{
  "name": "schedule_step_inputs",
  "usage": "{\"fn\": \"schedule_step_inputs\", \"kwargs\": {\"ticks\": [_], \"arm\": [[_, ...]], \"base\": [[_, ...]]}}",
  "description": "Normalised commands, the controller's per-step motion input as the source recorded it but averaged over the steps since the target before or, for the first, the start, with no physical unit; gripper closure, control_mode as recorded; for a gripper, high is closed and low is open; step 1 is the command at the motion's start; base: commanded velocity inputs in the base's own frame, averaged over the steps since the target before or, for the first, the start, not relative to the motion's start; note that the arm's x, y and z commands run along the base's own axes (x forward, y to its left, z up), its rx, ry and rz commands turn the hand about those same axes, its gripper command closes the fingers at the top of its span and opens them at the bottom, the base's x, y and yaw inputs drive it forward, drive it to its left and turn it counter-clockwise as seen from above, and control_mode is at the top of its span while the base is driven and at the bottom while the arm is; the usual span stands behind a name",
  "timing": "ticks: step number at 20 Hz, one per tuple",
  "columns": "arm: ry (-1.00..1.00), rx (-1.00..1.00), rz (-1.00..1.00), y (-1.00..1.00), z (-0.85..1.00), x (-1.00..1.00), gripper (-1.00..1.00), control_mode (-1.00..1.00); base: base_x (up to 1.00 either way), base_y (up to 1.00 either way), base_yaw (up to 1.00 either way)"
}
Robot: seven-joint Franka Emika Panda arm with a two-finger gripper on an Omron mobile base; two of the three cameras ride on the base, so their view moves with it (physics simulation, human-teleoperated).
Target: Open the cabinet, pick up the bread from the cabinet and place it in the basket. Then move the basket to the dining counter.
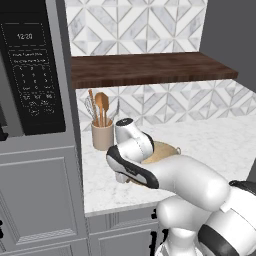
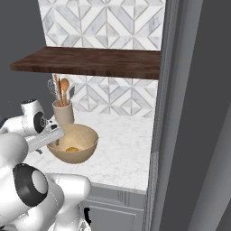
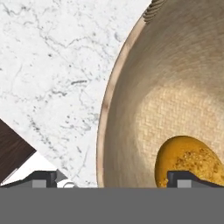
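Note:
The tan woven basket [image 2: 74, 143] stands on the white worktop, and the golden-orange bread [image 2: 71, 149] lies on its floor. In the hand view the basket [image 3: 175, 87] spreads across the right side, with the bread [image 3: 188, 159] low inside it. My gripper [image 3: 116, 177] is open and straddles the near rim: one finger [image 3: 43, 178] is outside over the marble, the other by the bread. From the left base view my arm hides most of the basket [image 1: 162, 150]. A dark brown wall shelf hangs above.
A utensil crock [image 1: 102, 135] [image 2: 63, 113] with wooden spoons stands just behind the basket. A black microwave [image 1: 32, 75] sits in the tall grey unit on the left. A grey upright panel [image 2: 194, 113] bounds the worktop [image 2: 122, 149] on the right.

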Motion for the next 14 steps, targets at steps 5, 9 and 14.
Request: {"fn": "schedule_step_inputs", "kwargs": {"ticks": [5, 9, 14], "arm": [[0.00, 0.00, 0.04, 0.00, -0.09, 0.05, -1.00, -1.00], [0.01, 0.00, 0.04, 0.00, 0.00, 0.00, 1.00, -1.00], [0.00, 0.00, 0.04, 0.00, 0.00, 0.00, 1.00, -1.00]], "base": [[0.00, 0.00, 0.00], [0.00, 0.00, 0.00], [0.00, 0.00, 0.00]]}}
